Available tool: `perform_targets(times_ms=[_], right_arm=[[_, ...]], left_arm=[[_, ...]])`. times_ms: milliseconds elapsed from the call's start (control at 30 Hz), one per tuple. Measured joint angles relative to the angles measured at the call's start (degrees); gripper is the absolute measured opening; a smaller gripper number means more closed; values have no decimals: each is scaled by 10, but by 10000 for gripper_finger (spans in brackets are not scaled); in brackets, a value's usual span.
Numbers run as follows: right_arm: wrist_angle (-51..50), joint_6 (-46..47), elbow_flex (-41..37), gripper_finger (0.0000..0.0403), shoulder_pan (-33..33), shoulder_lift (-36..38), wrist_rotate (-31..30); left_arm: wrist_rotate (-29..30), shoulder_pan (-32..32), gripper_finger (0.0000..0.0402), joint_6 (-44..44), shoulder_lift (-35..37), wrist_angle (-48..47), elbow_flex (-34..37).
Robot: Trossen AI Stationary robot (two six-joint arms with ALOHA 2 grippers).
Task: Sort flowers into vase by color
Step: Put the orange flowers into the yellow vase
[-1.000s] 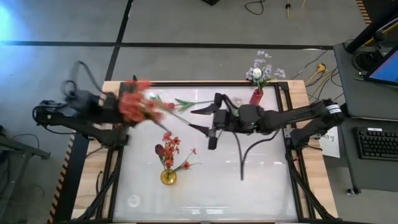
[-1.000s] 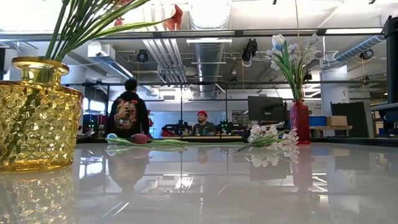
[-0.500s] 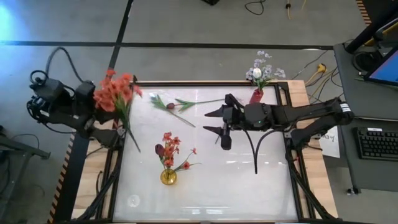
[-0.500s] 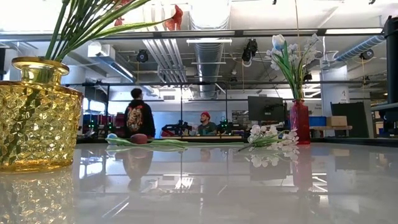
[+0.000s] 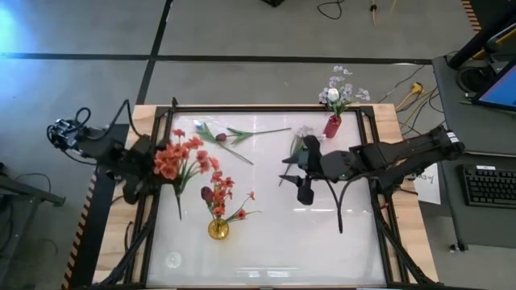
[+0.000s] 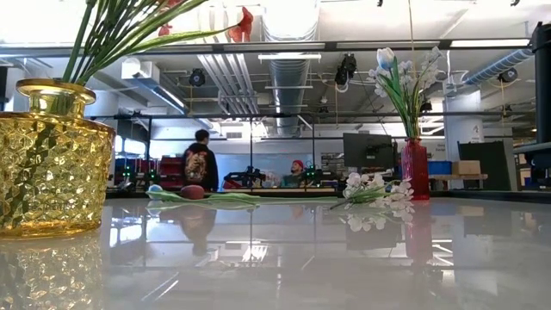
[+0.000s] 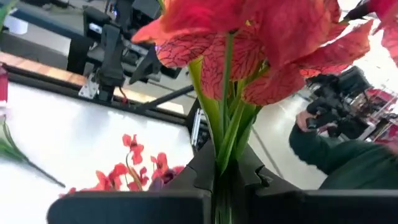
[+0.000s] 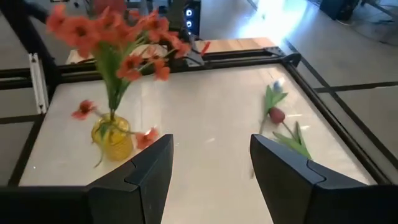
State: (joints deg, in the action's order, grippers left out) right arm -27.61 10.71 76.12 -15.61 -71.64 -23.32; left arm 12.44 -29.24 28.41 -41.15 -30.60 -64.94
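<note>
Red-orange spray (image 5: 176,155): pinched by its stems between the pressed left gripper (image 7: 225,171) jaws, at the table's nine o'clock.
Right gripper (image 8: 210,163): jaws spread, empty.

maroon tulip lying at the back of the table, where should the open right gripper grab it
Judging from overhead, grip the maroon tulip on its thin green stem between bud and leaves, coming straight down with fingers across it. It lies flat on the table. The right gripper is empty.

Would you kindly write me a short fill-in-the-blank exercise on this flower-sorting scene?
1. The left gripper is shut on a spray of ____ flowers.
2. The right gripper holds ____.
3. The white flowers stand in the ____ vase.

Missing words: red-orange; nothing; red
</note>
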Motion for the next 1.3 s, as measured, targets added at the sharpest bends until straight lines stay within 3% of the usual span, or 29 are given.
perform_targets(times_ms=[200,433,600,700,933,1133,1300], right_arm=[[0,22,-14,206,-28,-3,-43],[31,14,-15,206,-34,-5,-69],[79,-15,-16,206,-34,-7,-69],[86,-24,-16,206,-34,-10,-68],[86,-29,-17,206,-34,-10,-68],[86,-42,-23,206,-34,-10,-68],[87,-52,-29,206,-34,-10,-68]], left_arm=[[135,-136,0,3,-24,7,6],[351,-314,0,11,-92,35,6],[499,-392,0,11,-156,75,6],[565,-403,0,10,-196,85,6],[645,-389,0,64,-269,89,6],[750,-369,0,117,-325,90,6],[721,-328,0,133,-353,88,6]])
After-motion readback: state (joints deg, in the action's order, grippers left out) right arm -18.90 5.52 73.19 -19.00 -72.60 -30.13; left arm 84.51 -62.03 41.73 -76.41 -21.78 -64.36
